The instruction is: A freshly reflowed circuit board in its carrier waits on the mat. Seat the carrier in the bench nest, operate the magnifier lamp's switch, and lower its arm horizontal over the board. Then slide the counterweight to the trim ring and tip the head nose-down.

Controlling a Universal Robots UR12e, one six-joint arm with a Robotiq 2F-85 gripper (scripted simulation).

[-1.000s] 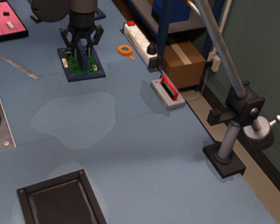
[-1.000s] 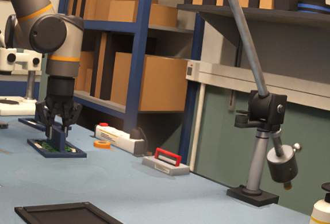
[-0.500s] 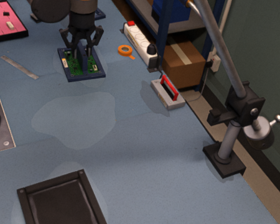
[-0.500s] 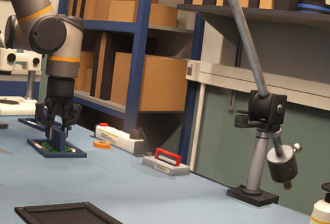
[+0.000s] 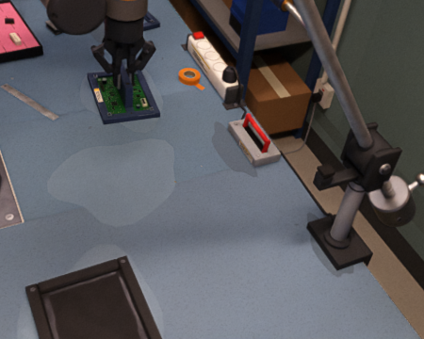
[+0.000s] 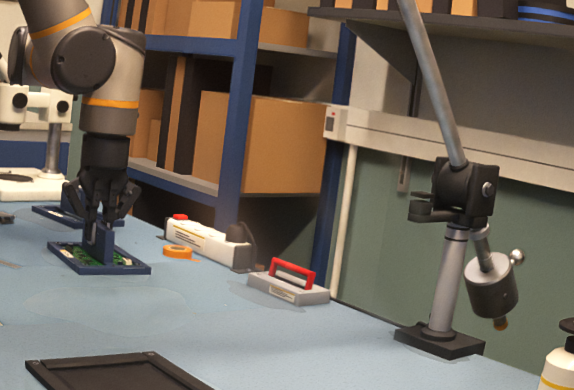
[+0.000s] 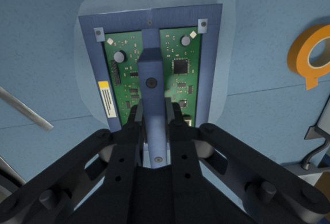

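Observation:
My gripper [image 7: 153,112] [image 5: 122,84] [image 6: 96,227] stands straight down over the blue carrier [image 5: 123,97] [image 6: 98,258] [image 7: 152,63] at the far left of the mat, and its fingers are closed on the carrier's upright blue handle [image 7: 151,92]. The green circuit board [image 7: 129,74] lies inside the carrier. The carrier rests flat on the mat. The dark bench nest [image 5: 92,301] [image 6: 120,372] sits at the near edge. The magnifier lamp's post [image 5: 346,221] [image 6: 447,285] stands at the right, its arm [image 5: 327,61] [image 6: 425,65] raised steeply, with the grey counterweight [image 5: 393,202] [image 6: 490,285] hanging below the joint.
A white power strip [image 5: 212,61] [image 6: 207,242] lies along the shelf foot. An orange tape roll [image 5: 190,76] [image 6: 177,251] [image 7: 312,51] lies right of the carrier. A grey box with a red handle [image 5: 254,139] [image 6: 289,282] sits midway. A steel ruler [image 5: 28,101] [image 7: 24,109] lies left.

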